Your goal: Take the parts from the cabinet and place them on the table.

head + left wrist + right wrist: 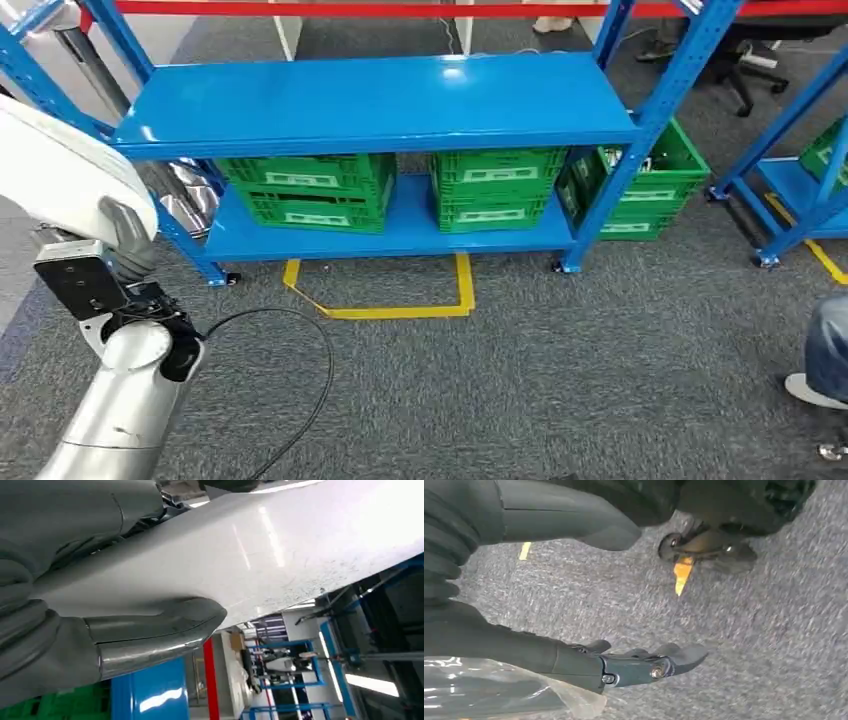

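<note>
A blue cabinet rack [380, 100] stands ahead, its top shelf bare. Green crates [310, 190] [495, 185] sit on its low shelf, and another green crate [650, 185] stands on the floor by the right post. My left hand [122, 235] is raised at the left and grips a large glossy white part [50, 165]. In the left wrist view the thumb [155, 635] lies against that white part [280, 550]. My right hand [634, 665] hangs over the grey carpet, its thumb [574, 522] apart from its fingers with nothing between them. Clear plastic film [499, 692] lies beside the fingers.
Yellow tape [400, 300] marks a box on the carpet before the rack. A black cable [300, 380] loops on the floor near my left arm. A person's leg and shoe [822, 365] are at the right edge. A second blue rack [800, 190] stands at far right.
</note>
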Tool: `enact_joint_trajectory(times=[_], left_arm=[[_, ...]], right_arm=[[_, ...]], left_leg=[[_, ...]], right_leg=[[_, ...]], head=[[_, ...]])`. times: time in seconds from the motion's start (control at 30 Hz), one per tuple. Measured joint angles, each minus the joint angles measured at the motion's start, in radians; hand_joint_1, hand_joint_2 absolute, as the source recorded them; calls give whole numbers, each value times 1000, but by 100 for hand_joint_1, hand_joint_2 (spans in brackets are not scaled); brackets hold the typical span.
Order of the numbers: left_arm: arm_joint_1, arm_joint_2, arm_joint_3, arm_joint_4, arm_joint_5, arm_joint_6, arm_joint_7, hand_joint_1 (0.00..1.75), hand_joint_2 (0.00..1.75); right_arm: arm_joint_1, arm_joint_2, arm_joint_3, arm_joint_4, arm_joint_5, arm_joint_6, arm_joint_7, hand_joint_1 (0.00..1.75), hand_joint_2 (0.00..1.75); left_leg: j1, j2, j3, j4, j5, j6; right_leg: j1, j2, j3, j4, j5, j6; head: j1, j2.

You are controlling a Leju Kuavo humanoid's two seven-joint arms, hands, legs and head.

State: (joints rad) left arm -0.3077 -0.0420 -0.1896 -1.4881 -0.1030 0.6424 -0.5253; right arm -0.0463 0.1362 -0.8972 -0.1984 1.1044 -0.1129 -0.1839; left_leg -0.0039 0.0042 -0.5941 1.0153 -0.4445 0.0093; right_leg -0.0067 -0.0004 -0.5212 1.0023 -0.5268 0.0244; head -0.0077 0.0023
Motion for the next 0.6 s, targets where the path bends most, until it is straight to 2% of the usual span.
enact_joint_trajectory(times=[0.07,0.1,0.13,0.23,0.27,0.3,0.33,0.4,0.43,0.47,0.57,0.6], left_arm=[[2,1,0,0,1,0,0,175,175],[2,4,0,-1,2,-1,0,175,175],[1,7,0,-1,2,-3,0,175,175],[9,13,-1,-2,8,-7,0,175,175],[15,15,-1,-2,10,-10,0,175,175],[18,17,-1,-2,11,-13,0,175,175],[19,18,-1,-2,12,-15,0,175,175],[20,19,0,-4,15,-17,0,175,175],[20,20,0,-7,16,-18,0,175,175],[20,19,0,-8,17,-18,0,175,175],[29,19,0,-10,18,-19,0,175,175],[29,20,0,-11,18,-19,0,175,175]], right_arm=[[3,-2,-2,0,0,0,0,0,175],[3,-2,-3,0,0,0,0,0,175],[2,-3,-5,0,0,0,0,0,175],[2,-3,-9,0,-5,13,-2,0,175],[3,-5,-10,0,-7,24,-3,0,175],[4,-5,-13,0,-8,36,-4,0,175],[5,-5,-18,0,-12,52,-6,0,175],[6,-5,-24,0,-15,73,-6,0,175],[7,-5,-24,0,-15,76,-6,0,175],[7,-5,-24,0,-15,80,-7,0,175],[7,-5,-25,0,-15,84,-6,0,175],[8,-6,-26,0,-15,84,-6,0,175]], left_leg=[[2,0,-1,-1,8,-11],[3,-2,-6,4,1,-13],[4,-3,-15,31,-30,-21],[9,-2,-97,254,-153,-34],[9,-3,-111,302,-167,-35],[9,-3,-103,298,-158,-34],[9,-3,-76,253,-127,-30],[7,-3,24,72,-43,-16],[3,-3,54,11,-43,-6],[0,-2,58,-6,-42,-2],[-3,-3,49,-9,-42,4],[8,-1,52,-25,-30,13]], right_leg=[[2,0,-4,1,9,-14],[-5,-3,-4,-5,17,-21],[-4,-3,-8,-5,21,-27],[-2,-4,-23,-4,31,-36],[-1,-4,-29,-3,34,-36],[-1,-3,-33,-1,37,-36],[0,-3,-37,0,39,-35],[3,-2,-37,2,40,-34],[3,-3,-39,2,42,-32],[9,-3,-47,7,45,-26],[4,-5,-55,1,56,-9],[7,-4,-59,5,50,-3]], head=[[1,0],[2,0],[-4,0],[-7,0],[-7,0],[-7,0],[-7,0],[-7,0],[-6,0],[-6,0],[-7,0],[-6,0]])
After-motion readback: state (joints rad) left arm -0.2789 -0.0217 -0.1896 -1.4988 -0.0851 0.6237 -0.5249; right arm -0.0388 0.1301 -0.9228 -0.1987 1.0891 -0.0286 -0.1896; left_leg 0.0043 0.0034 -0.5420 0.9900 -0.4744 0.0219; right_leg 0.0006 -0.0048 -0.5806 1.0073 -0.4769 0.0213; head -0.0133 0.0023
